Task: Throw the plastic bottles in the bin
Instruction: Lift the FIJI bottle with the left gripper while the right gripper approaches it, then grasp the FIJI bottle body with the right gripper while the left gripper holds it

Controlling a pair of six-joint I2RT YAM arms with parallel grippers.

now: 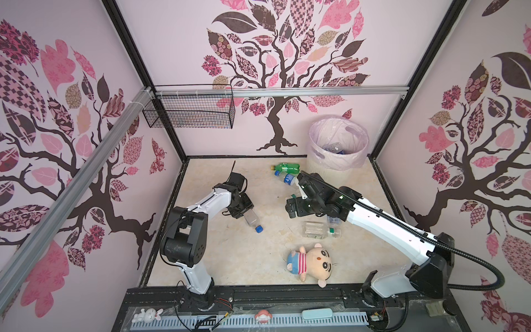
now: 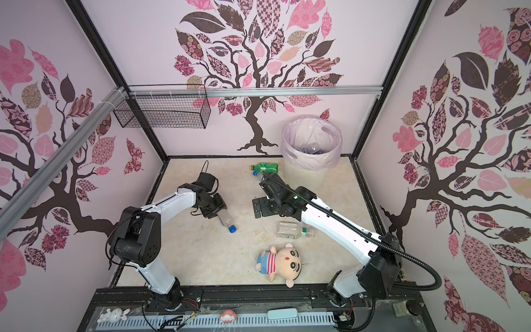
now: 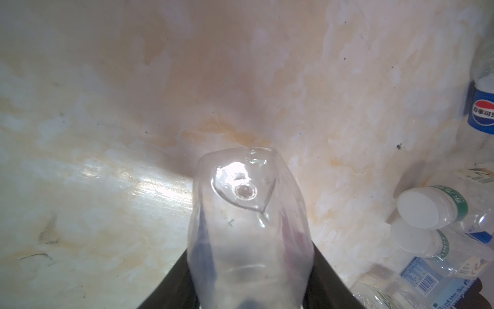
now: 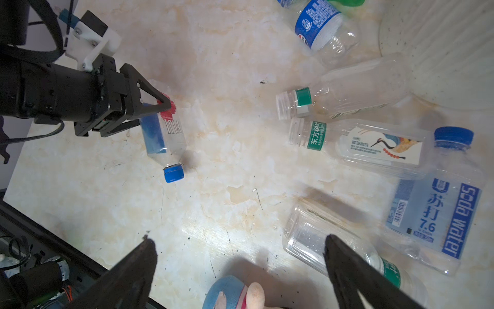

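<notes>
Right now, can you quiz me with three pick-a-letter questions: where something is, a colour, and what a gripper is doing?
1. Where is the bin? A) back right B) front left C) inside the wire basket
2. Cap colour of the bottle in the left gripper? A) white B) blue C) yellow
3. The right gripper is: A) shut on the doll B) shut on a green bottle C) open, empty
1 A, it stands by the back wall; 2 B, blue shows in both top views; 3 C, its fingers stand wide apart around nothing.
</notes>
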